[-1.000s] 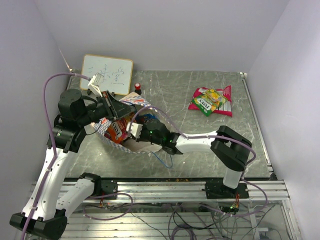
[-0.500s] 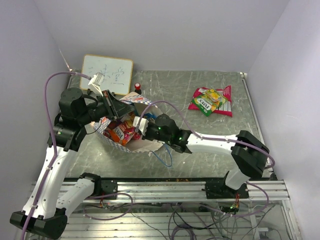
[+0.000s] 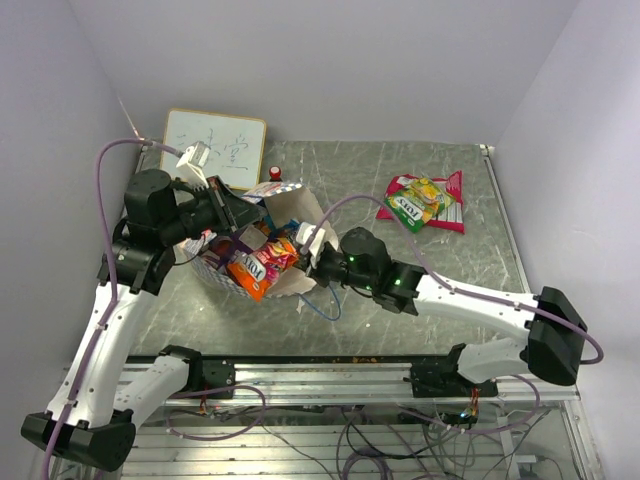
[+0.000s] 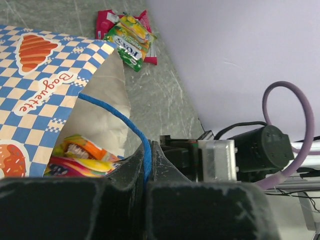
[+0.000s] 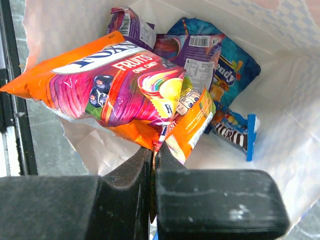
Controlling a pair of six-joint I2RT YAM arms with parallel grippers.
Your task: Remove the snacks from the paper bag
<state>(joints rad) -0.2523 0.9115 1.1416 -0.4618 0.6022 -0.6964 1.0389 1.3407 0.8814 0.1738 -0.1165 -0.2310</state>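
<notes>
Grey veined tabletop (image 3: 340,180), lilac walls (image 3: 380,70). Left gripper (image 4: 146,152) clamps blue cord handle (image 4: 115,116) of cream checkered paper bag (image 4: 50,80), 9 o'clock. Right gripper (image 5: 152,156) pinches orange-purple foil packet (image 5: 100,85) at bag mouth. Pink-green foil packets (image 3: 422,203), 2 o'clock.

Pale lilac walls (image 3: 330,70) enclose a grey marbled bench (image 3: 340,175); a framed whiteboard (image 3: 213,148) leans in its far-left corner.

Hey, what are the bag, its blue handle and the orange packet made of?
The bag looks like matte paper, creased, with flat print. The handle is a thin blue cord, fibre or plastic, too fine to tell. The orange packet seems to be glossy plastic or foil film, going by its sheen and crinkles.
</notes>
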